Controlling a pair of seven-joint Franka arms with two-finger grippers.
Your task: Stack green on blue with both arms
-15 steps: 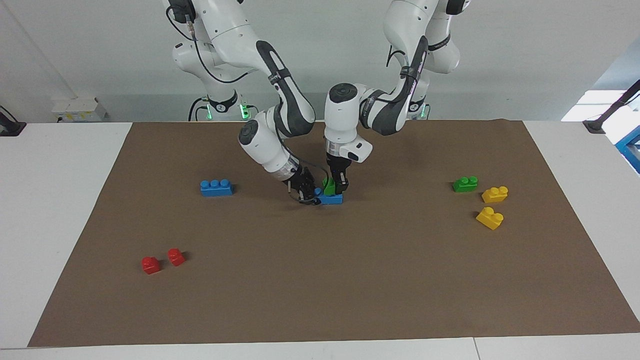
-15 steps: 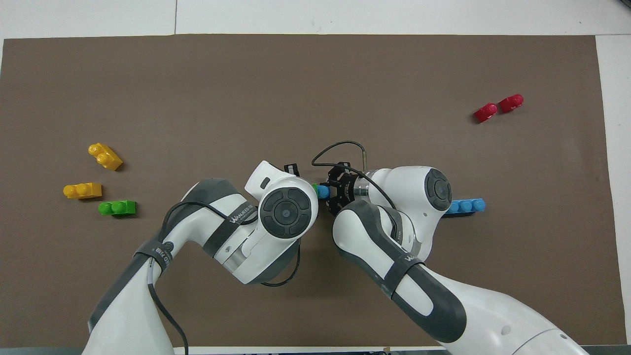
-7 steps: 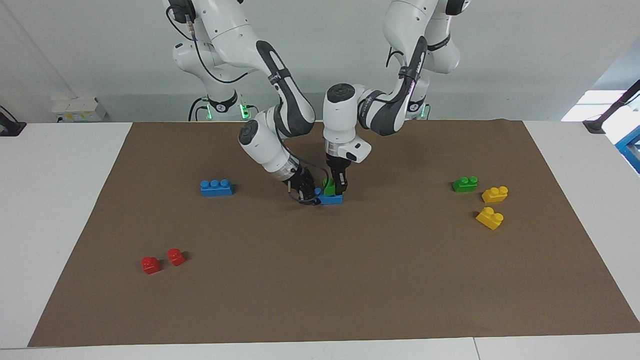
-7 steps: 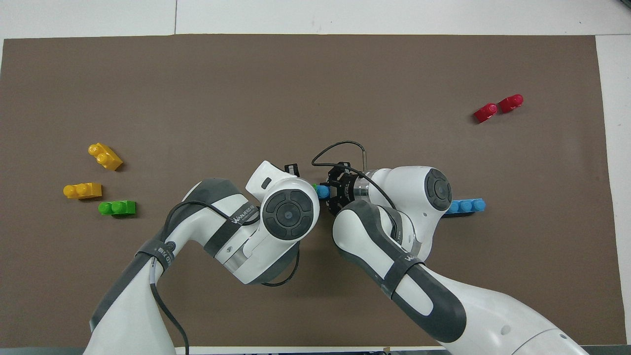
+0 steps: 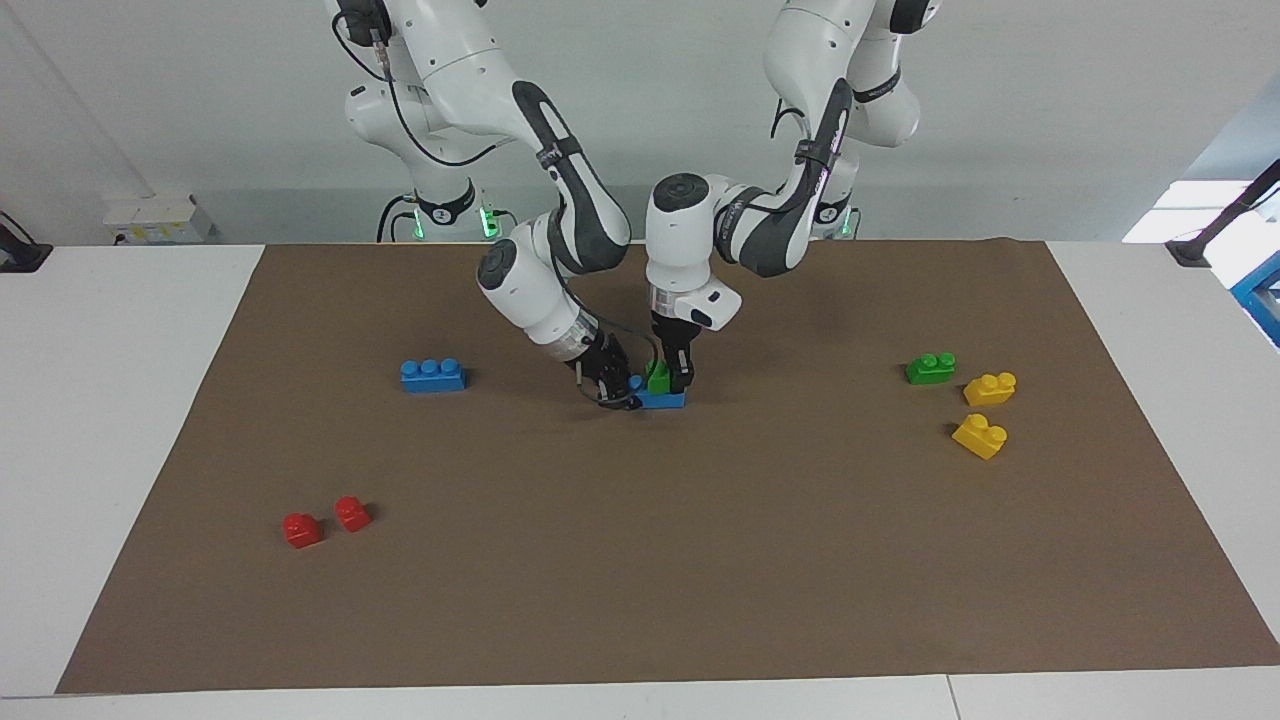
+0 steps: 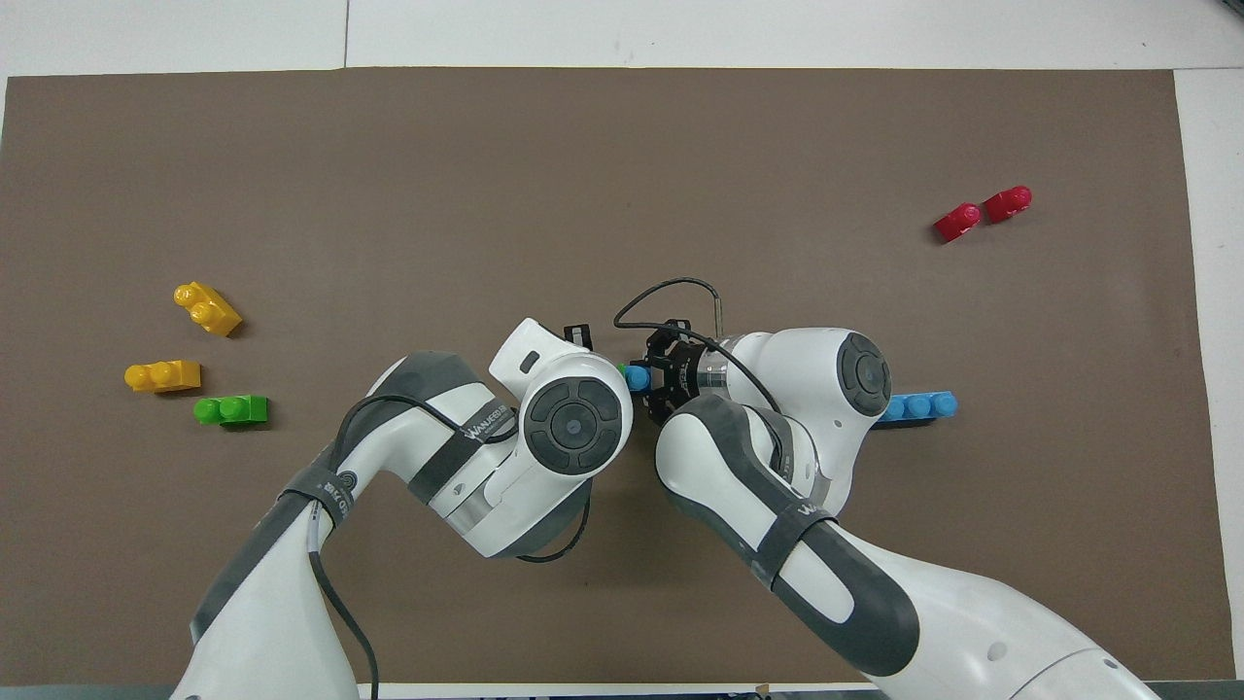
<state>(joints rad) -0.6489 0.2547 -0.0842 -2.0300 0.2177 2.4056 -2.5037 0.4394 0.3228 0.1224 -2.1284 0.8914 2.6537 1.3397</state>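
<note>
The green brick (image 5: 657, 377) is sitting on top of the blue brick (image 5: 662, 398) near the middle of the brown mat (image 5: 700, 560), and I am holding both of them. My left gripper (image 5: 676, 382) is coming down almost straight from above and is closed on the green brick. My right gripper (image 5: 618, 388) is reaching in at a slant from the right arm's end and is closed on the end of the blue brick, so that it is not sliding on the worktop (image 5: 120, 400). From the overhead view my arms are covering nearly all of this; only one blue stud is showing between the two wrists.

I am judging that I am in the pressing step: the green brick seems to be seated on the studs, but I cannot tell if it is pushed down fully. The next move is asking for a short, straight push downward while the right gripper is keeping the base steady, and then for opening the left gripper first and lifting up without pulling the green brick off again.

Outward from here, a second blue brick (image 5: 432, 375) is lying toward the right arm's end, and two red bricks (image 5: 326, 522) are lying farther from me. Toward the left arm's end, a second green brick (image 5: 930, 368) is resting beside two yellow bricks (image 5: 985, 412).
</note>
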